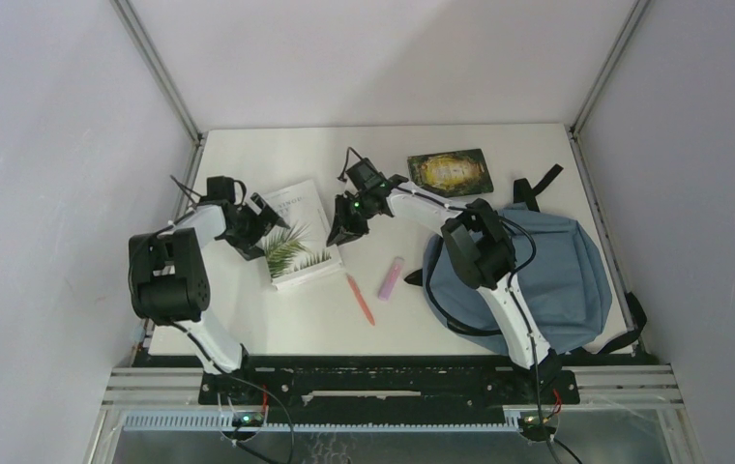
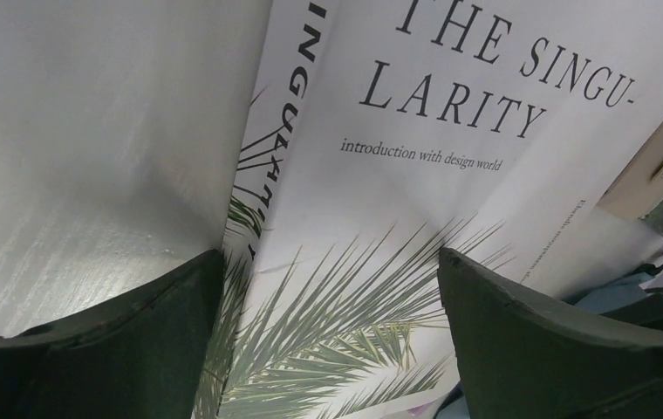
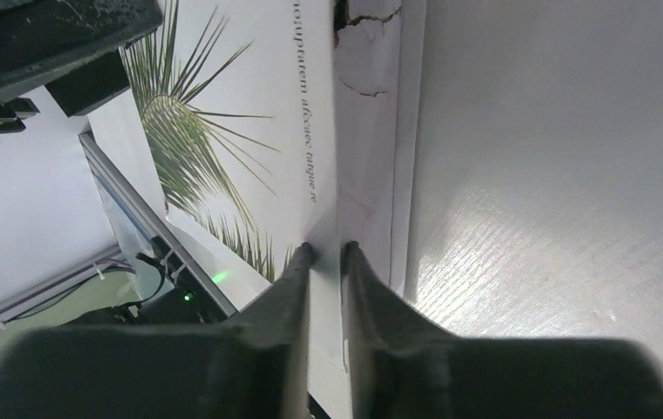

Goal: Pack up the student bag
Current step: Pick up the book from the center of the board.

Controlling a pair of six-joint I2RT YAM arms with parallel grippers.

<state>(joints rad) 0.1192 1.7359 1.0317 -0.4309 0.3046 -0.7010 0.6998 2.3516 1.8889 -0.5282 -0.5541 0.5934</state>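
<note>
Tightly, right pincer (image 3: 325, 249) nips a thin edge of the glossy palm-printed book (image 3: 223, 105); left pincer (image 2: 330, 257) gapes wide.

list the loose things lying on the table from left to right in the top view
white book → red pen → pink marker → green book → bag

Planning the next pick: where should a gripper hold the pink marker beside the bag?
Grip the pink marker at mid-length, from straight above, fingers across its narrow width: it lies flat and slanted, apart from the red pen and student bag.
</note>
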